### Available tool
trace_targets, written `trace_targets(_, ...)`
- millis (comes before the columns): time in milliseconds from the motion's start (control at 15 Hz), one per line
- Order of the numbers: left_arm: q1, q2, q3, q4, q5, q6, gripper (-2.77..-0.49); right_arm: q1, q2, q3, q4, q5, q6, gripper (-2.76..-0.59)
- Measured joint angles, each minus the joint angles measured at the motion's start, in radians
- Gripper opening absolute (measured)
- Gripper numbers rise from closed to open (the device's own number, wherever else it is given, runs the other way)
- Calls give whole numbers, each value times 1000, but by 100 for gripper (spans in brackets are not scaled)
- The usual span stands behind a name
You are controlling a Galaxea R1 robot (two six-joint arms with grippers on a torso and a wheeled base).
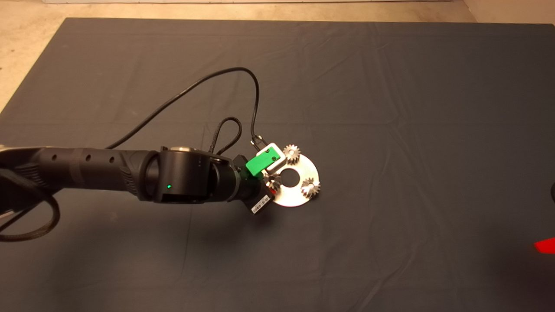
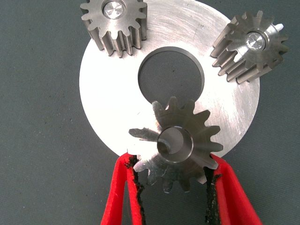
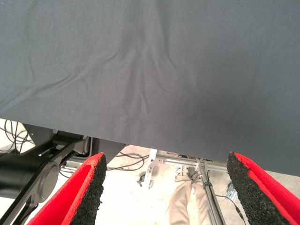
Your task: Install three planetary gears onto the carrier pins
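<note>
A shiny silver disc (image 2: 108,89) with a large central hole lies on the dark mat (image 1: 390,108). Two planetary gears (image 2: 114,23) (image 2: 248,44) sit on carrier pins (image 2: 114,9) (image 2: 255,41), whose shiny ends show in their centres. A third gear (image 2: 180,143) is tilted over the disc's near rim, with my left gripper (image 2: 173,159) shut on its teeth from both sides. I cannot tell whether a pin is in its bore. In the head view the left gripper (image 1: 271,182) is at the disc's (image 1: 295,197) left edge. My right gripper (image 3: 166,159) waits open at the lower right (image 1: 545,245).
A black cable (image 1: 217,78) loops from the left arm above the disc. The right wrist view shows the mat's edge, with floor, metal framing and a person's leg (image 3: 185,201) beyond it.
</note>
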Motion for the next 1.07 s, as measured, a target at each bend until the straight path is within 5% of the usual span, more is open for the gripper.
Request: trace_targets(1067,1,-13,-4,0,-20,34,-277,0,0,0,0,0,0,-147)
